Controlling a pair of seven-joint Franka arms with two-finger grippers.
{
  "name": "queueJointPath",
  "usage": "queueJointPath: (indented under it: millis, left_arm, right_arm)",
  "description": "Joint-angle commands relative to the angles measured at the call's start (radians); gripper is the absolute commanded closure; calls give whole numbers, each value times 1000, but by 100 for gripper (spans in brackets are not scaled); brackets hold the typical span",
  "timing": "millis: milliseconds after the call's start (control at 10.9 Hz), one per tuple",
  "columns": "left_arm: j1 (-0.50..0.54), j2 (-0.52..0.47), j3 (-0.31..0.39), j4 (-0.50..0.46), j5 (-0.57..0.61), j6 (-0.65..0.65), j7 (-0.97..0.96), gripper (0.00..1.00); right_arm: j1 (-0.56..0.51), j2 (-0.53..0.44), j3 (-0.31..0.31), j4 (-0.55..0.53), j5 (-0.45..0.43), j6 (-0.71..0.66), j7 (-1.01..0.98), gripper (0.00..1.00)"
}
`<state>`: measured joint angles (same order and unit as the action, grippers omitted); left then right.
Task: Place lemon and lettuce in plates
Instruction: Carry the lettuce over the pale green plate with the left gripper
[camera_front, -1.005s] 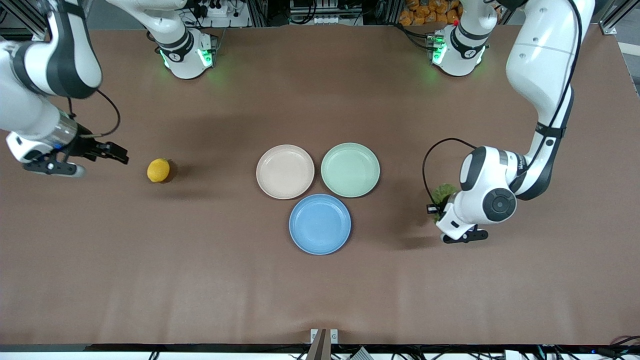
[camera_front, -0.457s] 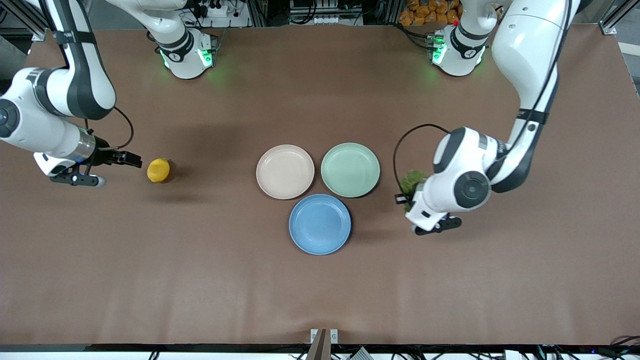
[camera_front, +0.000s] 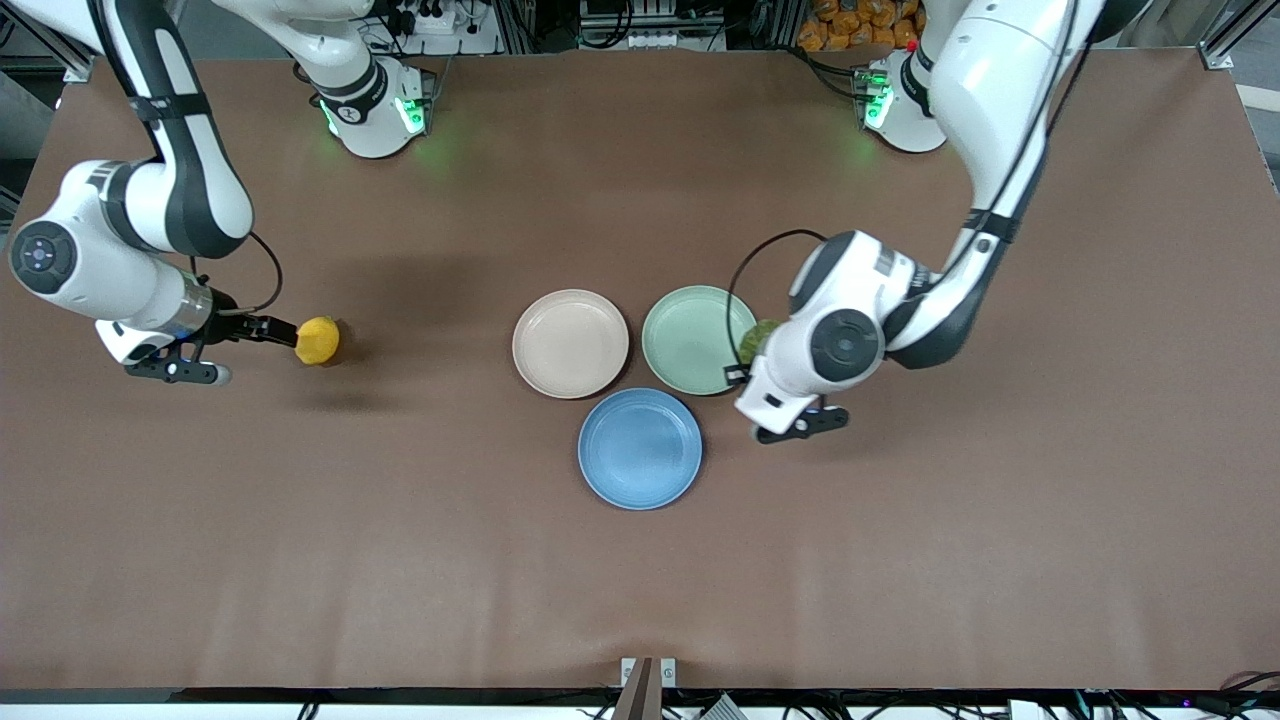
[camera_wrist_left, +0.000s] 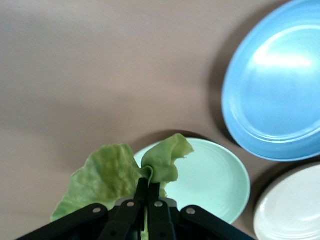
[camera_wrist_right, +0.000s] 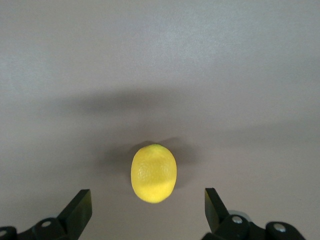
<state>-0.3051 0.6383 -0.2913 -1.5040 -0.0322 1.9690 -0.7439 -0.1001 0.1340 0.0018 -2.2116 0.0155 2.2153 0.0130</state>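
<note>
Lettuce (camera_wrist_left: 107, 177), ruffled green leaf, pinched in left gripper (camera_wrist_left: 147, 192) over pale mint round plate's (camera_front: 690, 335) edge: centre it before releasing. Right gripper (camera_wrist_right: 147, 212), spread wide, flanks small yellow dimpled lemon (camera_wrist_right: 153, 173) near the right arm's end: straddle evenly, then close.

Blue plate (camera_front: 640, 449) on brown table (camera_front: 420, 560)

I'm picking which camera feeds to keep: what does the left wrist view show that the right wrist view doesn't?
Only the left wrist view shows the left tool shut on the lettuce, above the green plate, with the blue plate and beige plate nearby. Only the right wrist view shows the lemon resting on the table between the open fingers of the right tool. Both share only the brown table.
</note>
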Motion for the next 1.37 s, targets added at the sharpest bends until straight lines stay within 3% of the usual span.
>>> queueJointPath:
  millis: [0,274,365,457,548,914,1279]
  left_arm:
    - [-84,52,12,28,-14,59,-136,100]
    - [-126,109,14,27,-14,100,-199,96]
    - [-130,121,15,27,-12,100,-216,75]
    - [-131,126,15,25,-12,100,-219,25]
    - [-132,124,15,24,-11,100,-219,0]
    - [-129,78,18,25,1,71,-313,0]
    - [-97,-70,23,27,156,-47,-301,0]
  right_arm:
    - [-9,39,9,-33,1,75,-8,0]
    - [-9,82,9,-45,1,116,-10,0]
    - [-9,87,9,-51,1,122,-8,0]
    - [-9,88,9,-72,1,157,-8,0]
    - [-9,92,9,-98,1,202,-8,0]
    - [-7,115,9,-143,1,293,-8,0]
    - [-6,133,10,-164,1,335,-7,0]
